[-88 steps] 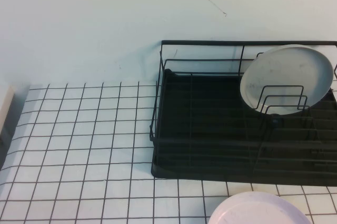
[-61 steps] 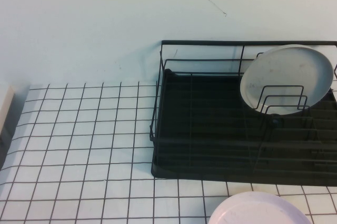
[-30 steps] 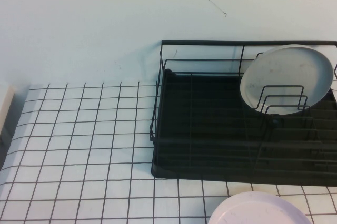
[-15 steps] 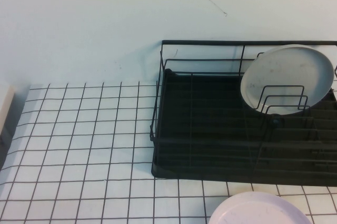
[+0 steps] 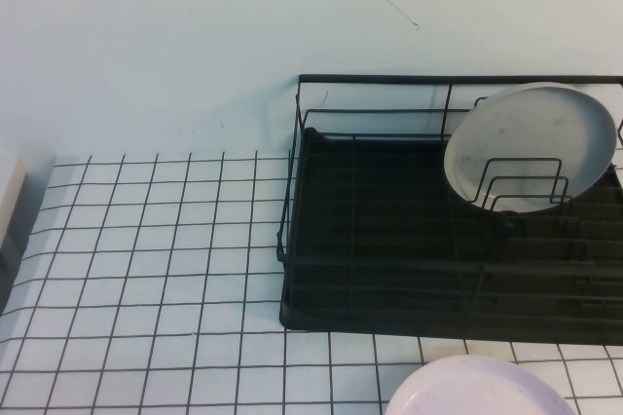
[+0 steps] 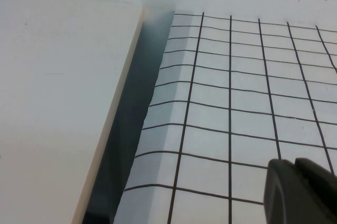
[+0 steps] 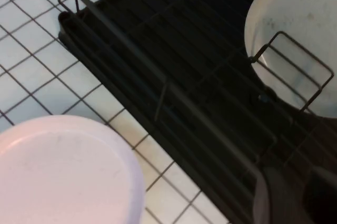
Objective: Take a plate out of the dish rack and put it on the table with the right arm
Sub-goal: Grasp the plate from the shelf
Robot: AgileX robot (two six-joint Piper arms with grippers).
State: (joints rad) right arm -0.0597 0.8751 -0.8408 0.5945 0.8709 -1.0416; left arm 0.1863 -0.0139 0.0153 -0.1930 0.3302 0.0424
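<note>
The pale grey plate [image 5: 531, 147] stands tilted on edge between the upright dividers at the right end of the black dish rack [image 5: 370, 79]. The right wrist view shows the same plate [image 7: 300, 29] in the rack [image 7: 174, 50]. My right gripper [image 7: 303, 192] hovers above the rack's near edge, apart from the plate, with its fingers apart and empty. My left gripper [image 6: 297, 182] is shut and empty over the gridded table [image 6: 237, 103] at the far left. Neither gripper shows in the high view.
A pale lilac-pink plate [image 5: 477, 388] lies flat on the table [image 5: 146, 269] in front of the rack, also in the right wrist view [image 7: 63, 171]. A white block [image 6: 52, 103] borders the table's left edge. The rack's left half holds nothing.
</note>
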